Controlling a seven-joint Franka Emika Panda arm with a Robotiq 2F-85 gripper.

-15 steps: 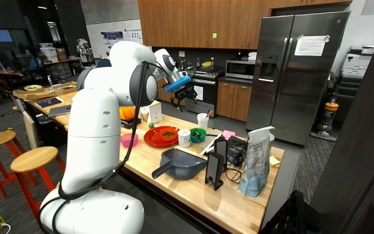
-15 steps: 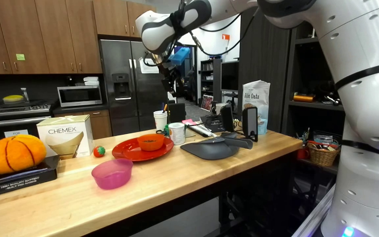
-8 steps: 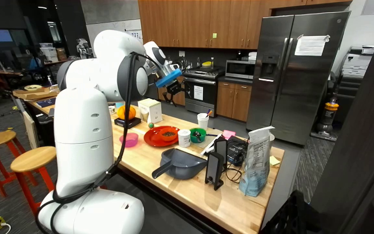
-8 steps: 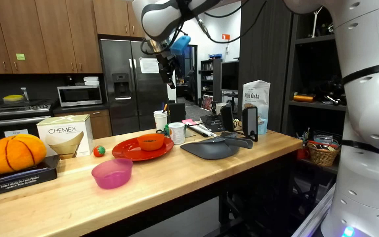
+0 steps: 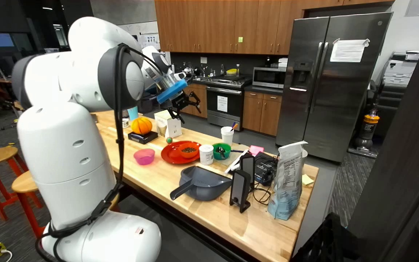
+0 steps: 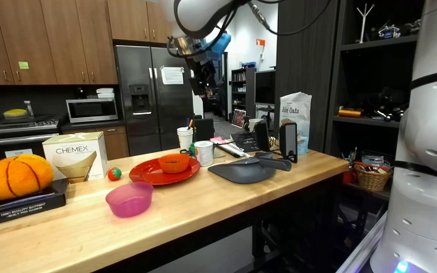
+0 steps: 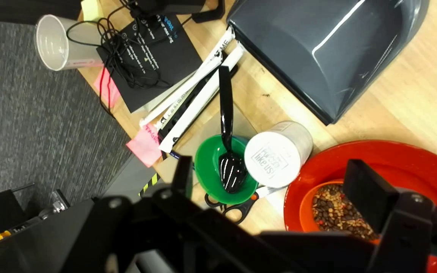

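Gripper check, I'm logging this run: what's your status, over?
Gripper open, empty, touching nothing. Green bowl holds black spoon, handle out over the rim. Beside the bowl: white canister, upright, between it and red plate.

Glossy, smooth plastic on plate (image 7: 385,155), lower right of the wrist view; smooth plastic on orange bowl (image 7: 307,212), same corner; semi-gloss plastic on green bowl (image 7: 206,163) and high-gloss plastic on black utensil (image 7: 226,125), both near centre; smooth plastic with pale scuffs on dustpan (image 7: 340,49), upper right; matt finish on gripper pads (image 7: 370,194), lower half; matt paper on pink note (image 7: 145,148), left of centre; in an exterior view, seamed, soft-napped cloth on pumpkin (image 6: 19,177), lower left; smooth wood on tabletop (image 6: 89,231), lower half; satin metal on refrigerator (image 6: 173,113), upper left of centre.
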